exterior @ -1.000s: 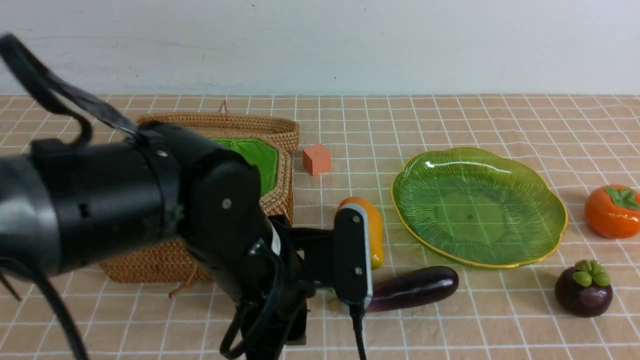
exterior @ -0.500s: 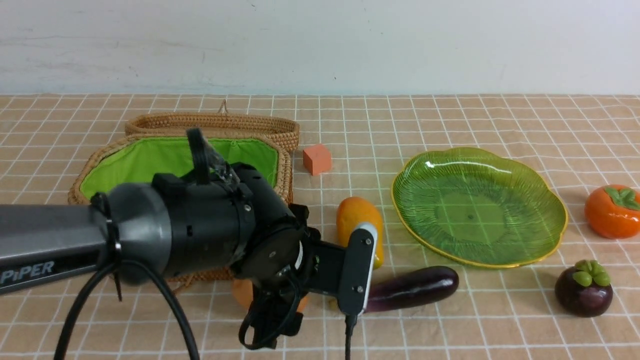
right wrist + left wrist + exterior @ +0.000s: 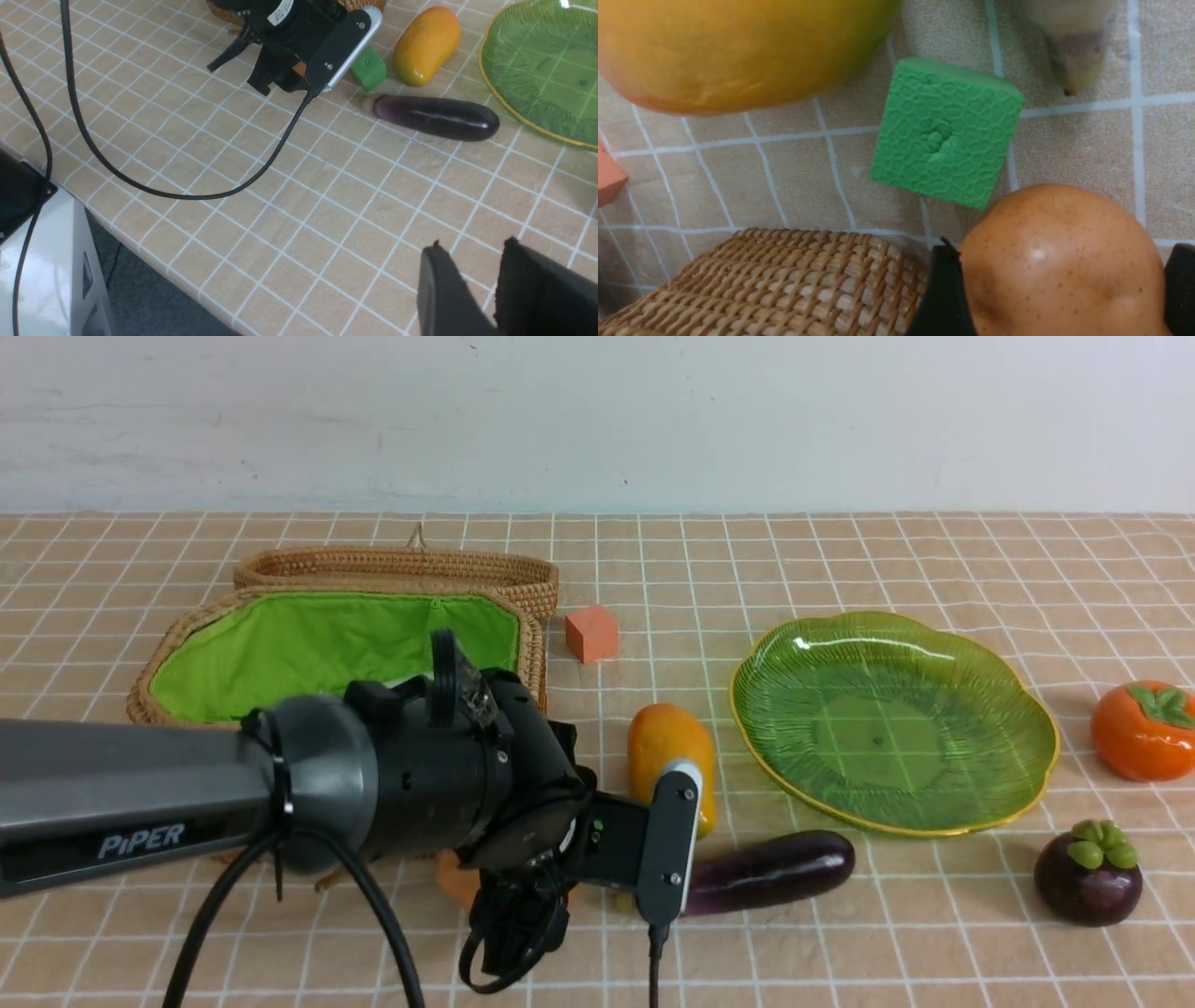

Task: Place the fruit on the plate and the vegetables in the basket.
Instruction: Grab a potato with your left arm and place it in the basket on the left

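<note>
The basket (image 3: pixel 533 658) stands open on the table (image 3: pixel 840 551). We see only green lining in the part the left arm leaves uncovered. The plate (image 3: pixel 887 728) shows only its ribbed surface. Mango (image 3: pixel 665 747), eggplant (image 3: pixel 775 873), persimmon (image 3: pixel 1141 730) and mangosteen (image 3: pixel 1088 882) lie on the table outside both. The left gripper (image 3: pixel 1062 249) is spread astride the potato (image 3: pixel 1064 280), just beside the basket wall; we cannot tell whether its pads touch. The right gripper (image 3: pixel 474 247) hovers narrowly parted, holding nothing.

We log basket (image 3: pixel 533 661) left, plate (image 3: pixel 894 723) right.
Mango (image 3: pixel 667 751) between them, cube (image 3: pixel 591 633) behind it, eggplant (image 3: pixel 777 870) before it; persimmon (image 3: pixel 1143 732), mangosteen (image 3: pixel 1088 875) right of plate.
</note>
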Robot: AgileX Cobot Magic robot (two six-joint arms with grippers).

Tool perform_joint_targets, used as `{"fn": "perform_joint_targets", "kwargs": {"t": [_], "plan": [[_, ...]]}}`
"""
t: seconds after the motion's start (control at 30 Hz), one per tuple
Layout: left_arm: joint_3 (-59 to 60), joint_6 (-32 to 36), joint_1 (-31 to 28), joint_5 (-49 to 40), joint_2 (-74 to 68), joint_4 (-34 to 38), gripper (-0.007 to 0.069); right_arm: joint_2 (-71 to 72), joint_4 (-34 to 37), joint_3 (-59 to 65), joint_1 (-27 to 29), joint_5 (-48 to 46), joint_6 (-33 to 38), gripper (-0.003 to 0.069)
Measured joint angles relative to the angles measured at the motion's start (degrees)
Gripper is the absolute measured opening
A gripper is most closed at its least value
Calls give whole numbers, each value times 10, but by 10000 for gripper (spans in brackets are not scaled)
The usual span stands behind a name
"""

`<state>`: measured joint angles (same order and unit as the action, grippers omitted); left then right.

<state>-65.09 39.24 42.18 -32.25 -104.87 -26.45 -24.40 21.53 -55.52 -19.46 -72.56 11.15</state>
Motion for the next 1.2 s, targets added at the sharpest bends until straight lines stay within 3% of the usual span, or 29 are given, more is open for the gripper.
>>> {"fn": "perform_joint_targets", "kwargs": {"t": [0.3,0.57,1.0,1.2], "plan": [[-6,1,1,-28,2,49,537,0,7,2,0,0,7,192],[0,0,1,-74,20,115,594,0,7,3,0,0,28,192],[0,-24,0,-74,-12,120,606,0,7,3,0,0,36,192],[0,-35,0,-96,-17,113,550,0,7,3,0,0,37,192]]}}
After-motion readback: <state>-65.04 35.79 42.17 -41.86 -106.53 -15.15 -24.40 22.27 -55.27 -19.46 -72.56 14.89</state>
